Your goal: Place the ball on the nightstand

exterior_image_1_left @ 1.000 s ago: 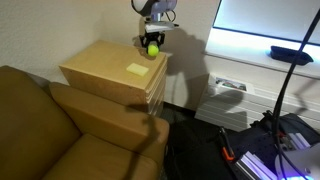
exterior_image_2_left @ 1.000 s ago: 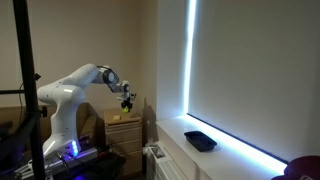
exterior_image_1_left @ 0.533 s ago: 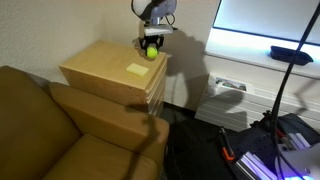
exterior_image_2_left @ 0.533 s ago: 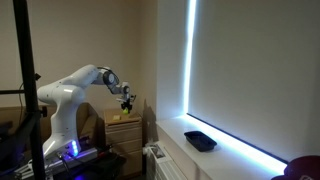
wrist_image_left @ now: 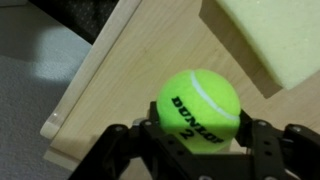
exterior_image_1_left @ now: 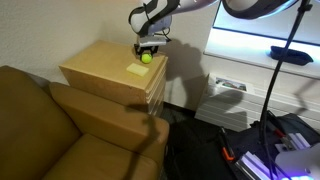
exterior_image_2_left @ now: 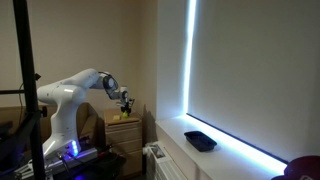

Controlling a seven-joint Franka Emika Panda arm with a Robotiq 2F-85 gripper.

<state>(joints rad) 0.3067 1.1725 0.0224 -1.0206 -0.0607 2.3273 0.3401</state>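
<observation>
Lowered since the earlier frame, the gripper (exterior_image_1_left: 146,51) is now set close over the nightstand (exterior_image_1_left: 100,62), and the arm above it is folded further across the top. The yellow-green Dunlop tennis ball (wrist_image_left: 198,104) is clasped between the two fingers (wrist_image_left: 268,148), which are seen at about 8 o'clock and 4 o'clock of it in the wrist view. The claw is therefore clamped on the ball, and the ball is not yet let go.

The relation that matters is vertical. The ball is held directly under the gripper and over the wooden top, near the corner farthest from the brown couch (exterior_image_1_left: 40,125). Whether the wood is already touched cannot be told. In an exterior view the ball (exterior_image_1_left: 146,59) is seen either on the surface or only just above it. Being round, the ball has no long axis, so no turning is called for. An opening of the fingers is judged to be the step in hand.

A yellow sponge (wrist_image_left: 268,38) is found at 1 o'clock of the ball in the wrist view, near but apart. The nightstand's edge is passed at 9 o'clock, close by, and a roll that way is judged the main risk. Nothing is seen standing in the way. A light stand (exterior_image_1_left: 285,80) is placed well apart, at 3 o'clock of the ball.
</observation>
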